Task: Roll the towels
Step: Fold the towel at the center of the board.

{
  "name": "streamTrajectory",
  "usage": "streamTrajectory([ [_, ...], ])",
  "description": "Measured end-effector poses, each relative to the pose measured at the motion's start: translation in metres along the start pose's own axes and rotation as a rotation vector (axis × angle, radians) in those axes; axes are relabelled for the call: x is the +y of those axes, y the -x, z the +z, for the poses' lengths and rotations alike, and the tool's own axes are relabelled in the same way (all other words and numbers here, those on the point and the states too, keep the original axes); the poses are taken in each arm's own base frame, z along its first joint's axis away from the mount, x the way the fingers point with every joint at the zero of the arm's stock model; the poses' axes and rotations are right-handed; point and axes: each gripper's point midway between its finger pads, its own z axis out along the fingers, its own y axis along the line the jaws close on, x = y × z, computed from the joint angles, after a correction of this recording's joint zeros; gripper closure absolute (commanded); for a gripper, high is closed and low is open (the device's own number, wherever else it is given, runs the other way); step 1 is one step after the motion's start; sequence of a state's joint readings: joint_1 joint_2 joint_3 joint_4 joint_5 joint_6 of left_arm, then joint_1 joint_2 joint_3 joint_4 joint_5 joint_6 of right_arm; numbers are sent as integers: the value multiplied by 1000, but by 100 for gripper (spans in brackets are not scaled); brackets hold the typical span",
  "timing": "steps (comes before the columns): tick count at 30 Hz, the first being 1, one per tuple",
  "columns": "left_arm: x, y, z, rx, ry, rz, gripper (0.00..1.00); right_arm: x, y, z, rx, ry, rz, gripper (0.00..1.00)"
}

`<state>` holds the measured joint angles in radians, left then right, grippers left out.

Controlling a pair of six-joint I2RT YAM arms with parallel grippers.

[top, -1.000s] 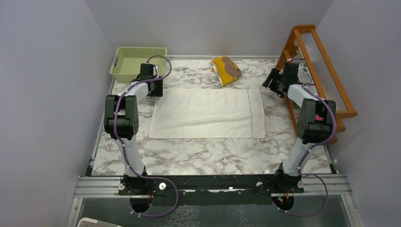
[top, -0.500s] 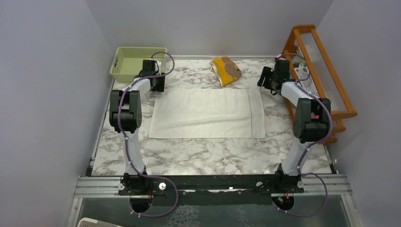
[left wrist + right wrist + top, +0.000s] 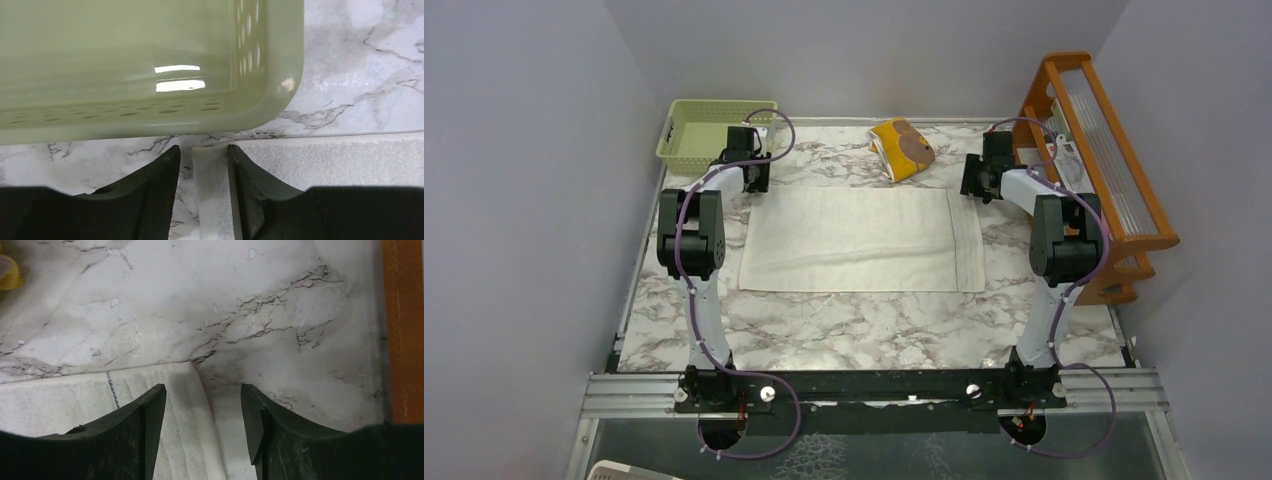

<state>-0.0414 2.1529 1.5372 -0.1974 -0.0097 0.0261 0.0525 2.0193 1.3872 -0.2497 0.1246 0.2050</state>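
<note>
**Two-arm set-up, no roll begun.** The cream towel [image 3: 854, 240] lies spread flat in the middle of the marble table [image 3: 874, 330], its long side running left to right. The yellow towel [image 3: 902, 150], with its brown patch, sits bunched near the far edge, apart from the cream one and untouched.

The left hand [image 3: 200, 155] is low over the cream towel's far left corner, just beside the green basket [image 3: 686, 150]. Its jaws stand apart and straddle the corner. One finger is against the cloth and a sliver of marble shows at the other, so nothing is clamped.

The right hand [image 3: 202, 395] is at the far right corner, near the wooden rack [image 3: 1114, 150]. Its jaws stand wide apart with the stitched corner lying between them, also unheld.

**Handling, as judged.** The cloth looks light, soft and limp, with a pile that should grip rather than slip. It will likely sag and crease wherever it is unsupported.

The two far corners are the sensible holds, pinched through the hem, so that the far edge can be lifted and turned evenly toward the near side. A pinch on one corner alone would probably skew the roll, and a shallow pinch may catch only pile and let go. Nothing here looks fragile.
</note>
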Motion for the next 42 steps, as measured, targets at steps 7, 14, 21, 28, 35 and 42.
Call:
streamTrajectory([
  [7,2,1,1,-4,8,10,69,-4,-10,14,49,-31,-21,49],
  [14,2,1,1,-3,10,17,87,-7,-9,16,57,-47,-45,81],
  [21,-1,0,0,0,5,32,100,1,-6,19,57,-36,-45,99],
  [28,0,-4,-7,13,6,29,100,3,-6,14,64,-18,-39,99],
  [35,7,-3,-36,-9,7,2,100,11,31,-22,-25,25,-8,99],
  [42,19,51,-74,-194,-13,-35,100,18,83,-51,-155,54,19,99],
])
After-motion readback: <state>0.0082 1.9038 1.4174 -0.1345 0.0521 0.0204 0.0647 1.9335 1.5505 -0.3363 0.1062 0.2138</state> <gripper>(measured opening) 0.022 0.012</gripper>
